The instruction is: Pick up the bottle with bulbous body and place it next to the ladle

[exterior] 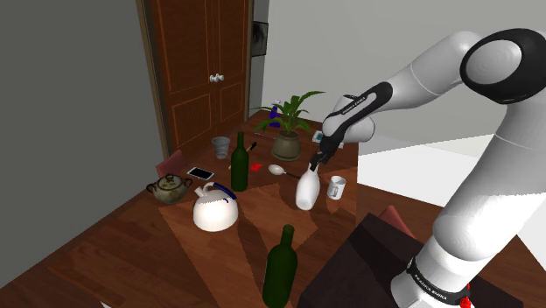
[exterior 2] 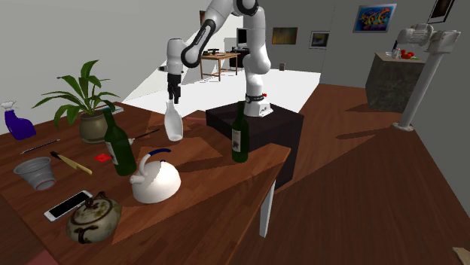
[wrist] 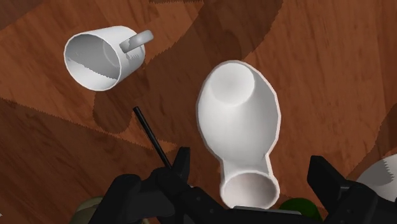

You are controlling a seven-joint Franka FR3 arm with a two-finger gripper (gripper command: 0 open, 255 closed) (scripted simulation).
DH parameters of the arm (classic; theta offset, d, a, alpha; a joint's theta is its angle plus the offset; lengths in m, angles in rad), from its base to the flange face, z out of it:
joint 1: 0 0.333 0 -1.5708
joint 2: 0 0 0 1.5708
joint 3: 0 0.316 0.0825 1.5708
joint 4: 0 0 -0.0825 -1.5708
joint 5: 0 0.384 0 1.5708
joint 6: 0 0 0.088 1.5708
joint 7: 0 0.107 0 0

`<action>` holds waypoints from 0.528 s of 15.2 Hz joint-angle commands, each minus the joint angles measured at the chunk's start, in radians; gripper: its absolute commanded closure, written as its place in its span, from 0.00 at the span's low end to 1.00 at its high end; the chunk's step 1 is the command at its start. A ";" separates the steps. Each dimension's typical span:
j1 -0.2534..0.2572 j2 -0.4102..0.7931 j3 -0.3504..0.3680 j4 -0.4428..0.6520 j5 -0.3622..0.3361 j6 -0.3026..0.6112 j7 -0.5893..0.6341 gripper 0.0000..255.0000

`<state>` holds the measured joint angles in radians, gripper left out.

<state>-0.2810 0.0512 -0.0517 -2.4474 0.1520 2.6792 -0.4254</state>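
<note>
The white bottle with a bulbous body (exterior: 306,188) (exterior 2: 173,124) stands on the wooden table, close beside the ladle (exterior: 278,170), whose thin dark handle (wrist: 151,137) lies near the bottle's base. My black gripper (exterior: 320,159) (exterior 2: 175,96) hangs directly over the bottle's neck. In the wrist view the bottle (wrist: 240,121) is seen from above, its mouth between my gripper's (wrist: 252,167) two fingers. The fingers stand apart, with a gap on each side of the neck, so the gripper is open and holds nothing.
A white mug (exterior: 337,186) (wrist: 102,57) stands just beside the bottle. On the table too are a white kettle (exterior: 214,208), two dark green wine bottles (exterior: 239,164) (exterior: 280,267), a potted plant (exterior: 286,143), a teapot (exterior: 169,187) and a phone (exterior: 200,173).
</note>
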 commanded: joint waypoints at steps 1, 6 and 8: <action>-0.002 -0.067 -0.005 -0.007 -0.021 -0.060 0.015 0.00; -0.004 -0.092 -0.005 -0.006 -0.028 -0.086 0.020 0.00; -0.004 -0.092 -0.005 -0.006 -0.028 -0.086 0.020 0.00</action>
<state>-0.2854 -0.0404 -0.0572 -2.4534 0.1239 2.5937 -0.4058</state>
